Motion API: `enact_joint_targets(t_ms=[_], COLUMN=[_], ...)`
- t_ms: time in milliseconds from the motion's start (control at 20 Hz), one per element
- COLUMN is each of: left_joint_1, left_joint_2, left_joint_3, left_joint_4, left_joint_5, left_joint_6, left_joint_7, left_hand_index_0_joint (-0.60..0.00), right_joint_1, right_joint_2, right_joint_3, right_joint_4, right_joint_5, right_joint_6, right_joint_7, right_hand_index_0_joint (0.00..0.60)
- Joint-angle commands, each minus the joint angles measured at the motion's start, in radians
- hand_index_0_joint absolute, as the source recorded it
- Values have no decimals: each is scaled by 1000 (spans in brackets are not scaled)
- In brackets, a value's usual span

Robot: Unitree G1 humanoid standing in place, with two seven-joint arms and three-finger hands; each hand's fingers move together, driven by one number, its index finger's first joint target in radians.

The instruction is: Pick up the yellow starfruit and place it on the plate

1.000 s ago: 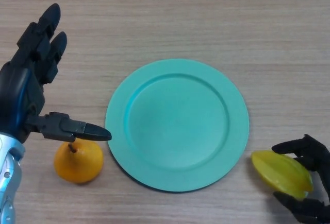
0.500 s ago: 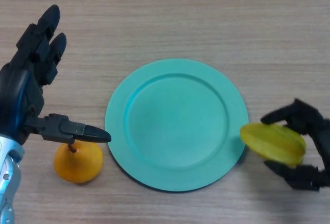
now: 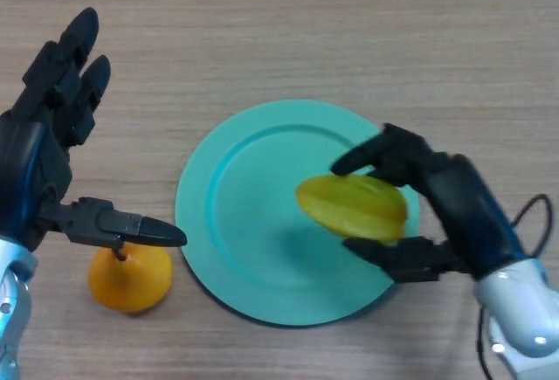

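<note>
Right hand (image 3: 441, 210) has carried the yellow starfruit (image 3: 353, 207) in from the desk's right edge; fingers clamped on it above the plate (image 3: 227, 214), right half; lower, then release; left hand (image 3: 44, 157) idle, fingers spread.

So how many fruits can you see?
2. A yellow starfruit is held in the right robot hand over the teal plate. An orange fruit sits on the table left of the plate, under the left robot hand.
</note>
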Motion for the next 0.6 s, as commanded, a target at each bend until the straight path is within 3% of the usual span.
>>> enact_joint_targets(t_ms=[50, 200, 350, 400, 450, 600], left_joint_1=[-19, -12, -13, -12, -13, -19], left_joint_2=[45, 47, 50, 51, 53, 55], left_joint_3=[98, 106, 113, 116, 118, 117], left_joint_4=[-61, -54, -53, -53, -54, -48], left_joint_5=[-31, -16, -21, -19, -21, -13], left_joint_6=[-131, -139, -139, -140, -138, -144], left_joint_7=[15, 3, 3, 3, 2, 7], left_hand_index_0_joint=[0, 0, 0, 0, 0, 0], right_joint_1=[-35, -72, -99, -119, -126, -144], right_joint_2=[-2, -1, -1, -1, -1, -1], right_joint_3=[13, 80, 103, 105, 103, 86], right_joint_4=[0, 101, 157, 194, 201, 185], right_joint_5=[50, 122, 101, 6, -2, 29], right_joint_6=[-129, -152, -118, -91, -81, -48], right_joint_7=[-76, -143, -198, -200, -201, -186], right_hand_index_0_joint=[600, 600, 600, 600, 600, 200])
